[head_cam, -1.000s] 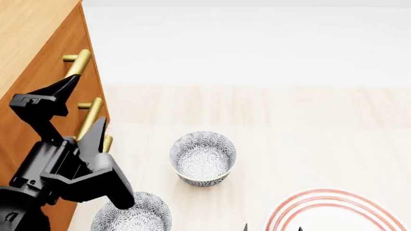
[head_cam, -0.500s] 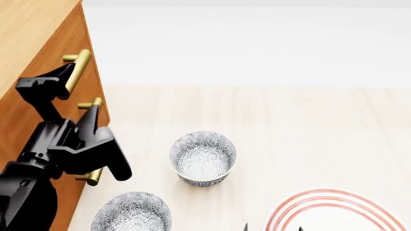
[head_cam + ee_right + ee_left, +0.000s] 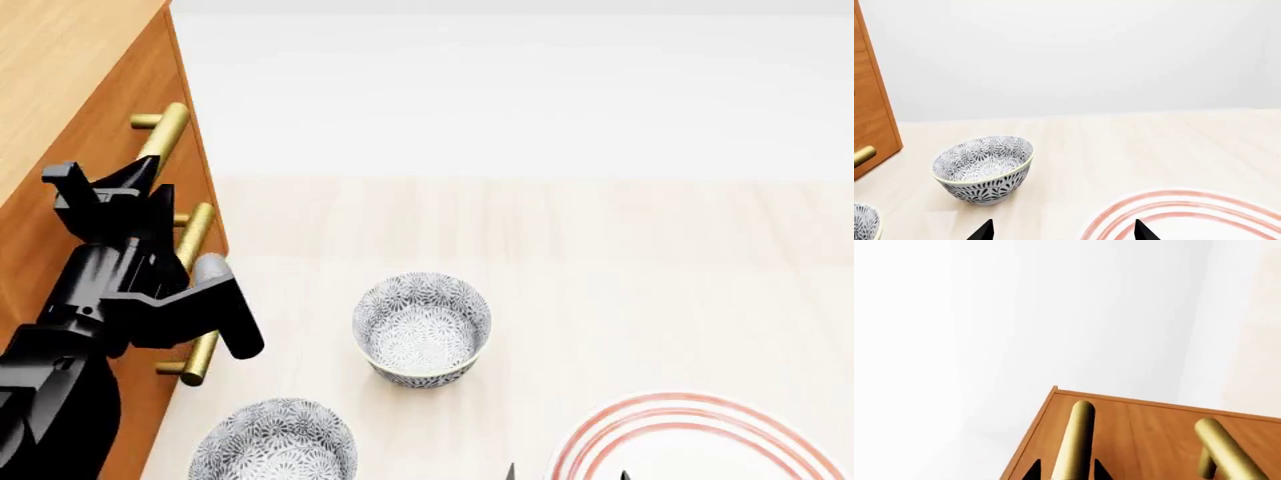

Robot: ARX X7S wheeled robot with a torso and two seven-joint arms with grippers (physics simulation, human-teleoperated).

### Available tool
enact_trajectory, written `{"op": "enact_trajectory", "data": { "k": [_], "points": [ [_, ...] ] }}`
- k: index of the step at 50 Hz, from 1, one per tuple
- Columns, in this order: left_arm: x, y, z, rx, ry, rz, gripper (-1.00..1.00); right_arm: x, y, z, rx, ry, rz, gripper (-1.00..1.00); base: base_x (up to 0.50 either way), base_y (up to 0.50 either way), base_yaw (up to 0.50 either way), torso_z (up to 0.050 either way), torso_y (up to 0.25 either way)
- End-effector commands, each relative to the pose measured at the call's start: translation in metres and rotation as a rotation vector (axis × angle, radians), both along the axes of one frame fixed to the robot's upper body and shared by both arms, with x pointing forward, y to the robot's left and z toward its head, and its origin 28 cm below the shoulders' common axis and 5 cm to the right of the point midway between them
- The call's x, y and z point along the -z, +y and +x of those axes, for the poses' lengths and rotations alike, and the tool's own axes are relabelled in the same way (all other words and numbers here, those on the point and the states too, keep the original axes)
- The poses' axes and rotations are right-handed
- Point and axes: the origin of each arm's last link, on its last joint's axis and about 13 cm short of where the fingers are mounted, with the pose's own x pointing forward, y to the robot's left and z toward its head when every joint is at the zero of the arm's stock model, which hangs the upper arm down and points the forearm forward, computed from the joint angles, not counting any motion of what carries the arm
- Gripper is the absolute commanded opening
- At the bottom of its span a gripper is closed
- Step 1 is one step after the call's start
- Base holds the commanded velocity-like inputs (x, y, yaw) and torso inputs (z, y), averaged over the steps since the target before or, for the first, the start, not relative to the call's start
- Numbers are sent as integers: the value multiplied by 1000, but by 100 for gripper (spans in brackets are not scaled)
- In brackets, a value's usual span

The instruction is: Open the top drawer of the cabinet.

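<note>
The left gripper (image 3: 134, 190) is placed around the handle (image 3: 162, 135) of the top drawer (image 3: 127, 150).

The cabinet (image 3: 67, 60) is seen at the left of the head view, and its top drawer looks shut. In the left wrist view, the brass handle (image 3: 1076, 440) is seen between two dark fingertips (image 3: 1033, 473), one on each side. It cannot be told if the handle is squeezed. The right gripper (image 3: 1062, 231) is spread apart and nothing is held in it. A patterned bowl (image 3: 420, 328) is set on the pale surface (image 3: 601, 260). A second bowl (image 3: 274, 440) and a red-ringed plate (image 3: 694, 440) are near it.
</note>
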Motion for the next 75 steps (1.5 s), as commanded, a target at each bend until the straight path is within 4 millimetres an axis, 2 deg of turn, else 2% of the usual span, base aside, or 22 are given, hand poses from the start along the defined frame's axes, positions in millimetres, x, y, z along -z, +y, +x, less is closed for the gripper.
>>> {"op": "enact_trajectory", "data": {
  "k": [1, 19, 49, 75],
  "points": [
    [8, 3, 0, -20, 53, -8, -100, 0, 0, 0, -1, -5, 0, 100, 0, 0, 0, 0, 0],
    [5, -1, -3, -8, 48, -11, -100, 0, 0, -1, -2, -8, 3, 100, 1, 0, 0, 0, 0],
    [-9, -44, -13, 114, 36, -16, -100, -2, 0, -2, -10, -31, 0, 100, -5, 0, 1, 0, 0],
    [-7, -75, -21, 185, 28, -12, -100, -3, 0, -3, -16, -51, 3, 100, -7, 0, 2, 0, 2]
  ]
}}
